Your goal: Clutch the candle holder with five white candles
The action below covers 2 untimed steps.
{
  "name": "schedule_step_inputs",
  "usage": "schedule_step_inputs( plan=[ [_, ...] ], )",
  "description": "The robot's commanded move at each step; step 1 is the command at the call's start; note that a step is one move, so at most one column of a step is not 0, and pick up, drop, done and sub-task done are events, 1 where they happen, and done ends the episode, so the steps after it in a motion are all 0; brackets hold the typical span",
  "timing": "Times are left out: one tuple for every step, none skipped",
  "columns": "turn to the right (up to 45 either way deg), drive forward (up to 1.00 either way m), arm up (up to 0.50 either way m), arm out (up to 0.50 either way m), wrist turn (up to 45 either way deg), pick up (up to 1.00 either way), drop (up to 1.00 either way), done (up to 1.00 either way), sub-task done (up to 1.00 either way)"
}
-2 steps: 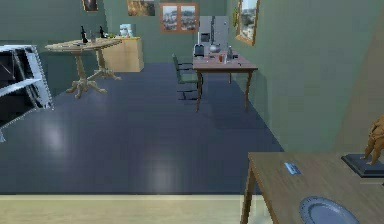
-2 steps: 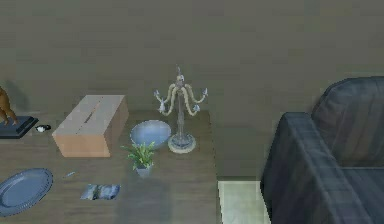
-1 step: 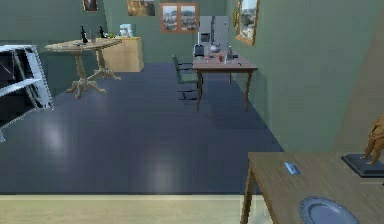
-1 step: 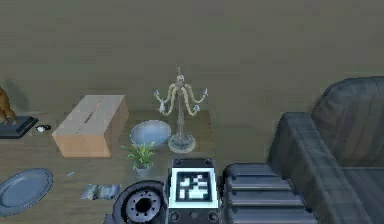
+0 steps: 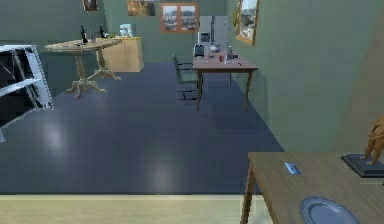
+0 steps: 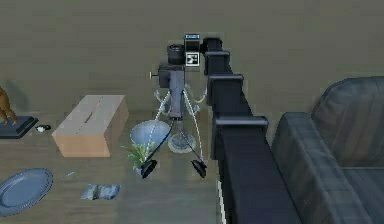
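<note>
Arm side view: your claw hangs above the tabletop; behind it stands what is perhaps the candle holder, pale and round-footed. The claw holds nothing. Take the stiff stem; candles snap.

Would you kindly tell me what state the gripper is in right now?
Gripper: open and empty. A grey bowl and a small green plant sit on the table right by the fingers, but it holds nothing.
</note>
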Motion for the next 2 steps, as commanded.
schedule_step_inputs(
  plan=[
    [0.0, 0.00, 0.00, 0.00, 45.0, 0.00, 0.00, 0.00, 0.00],
    [0.0, 0.00, 0.00, 0.00, 45.0, 0.00, 0.00, 0.00, 0.00]
  ],
)
